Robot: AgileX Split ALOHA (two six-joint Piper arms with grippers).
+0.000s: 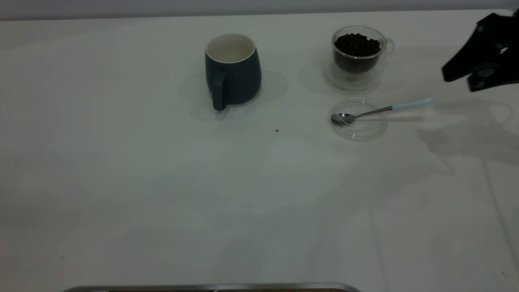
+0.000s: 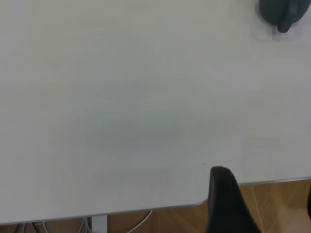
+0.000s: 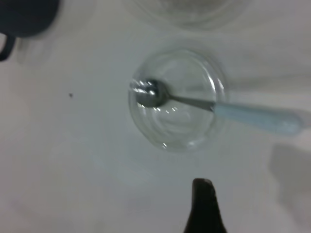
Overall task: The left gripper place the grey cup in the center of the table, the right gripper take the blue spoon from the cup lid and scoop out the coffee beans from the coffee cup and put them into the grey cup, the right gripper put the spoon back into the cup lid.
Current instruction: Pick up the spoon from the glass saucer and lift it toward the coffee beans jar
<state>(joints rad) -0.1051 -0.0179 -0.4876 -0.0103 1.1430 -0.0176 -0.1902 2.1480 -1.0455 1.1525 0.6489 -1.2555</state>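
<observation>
A: Where is the right gripper (image 1: 462,79)?

B: At the far right edge of the exterior view, up off the table (image 1: 162,182), well right of the blue spoon (image 1: 379,110). Its two black jaws show a wide gap at their tips and there is nothing between them. In its wrist view only one black fingertip (image 3: 203,204) shows, just short of the cup lid (image 3: 177,99).

A: And the spoon?

B: Its bowl lies inside the clear cup lid (image 1: 358,119), and its pale blue handle sticks out over the rim to the right.

A: What is beyond the lid?

B: The coffee cup (image 1: 359,56), just on the far side of it, upright on its clear round base, heaped with coffee beans (image 1: 357,44).

A: The grey cup?

B: The grey cup (image 1: 232,69) stands upright to the left of the glass one, well apart from it, handle turned toward the near side, white inside. A single dark speck (image 1: 277,130) lies on the table between it and the lid.

A: The left gripper?

B: Out of the exterior view. Its wrist view shows one dark finger (image 2: 226,204) over the table's edge, the mug (image 2: 282,12) far off in a corner. It is mostly open.
</observation>
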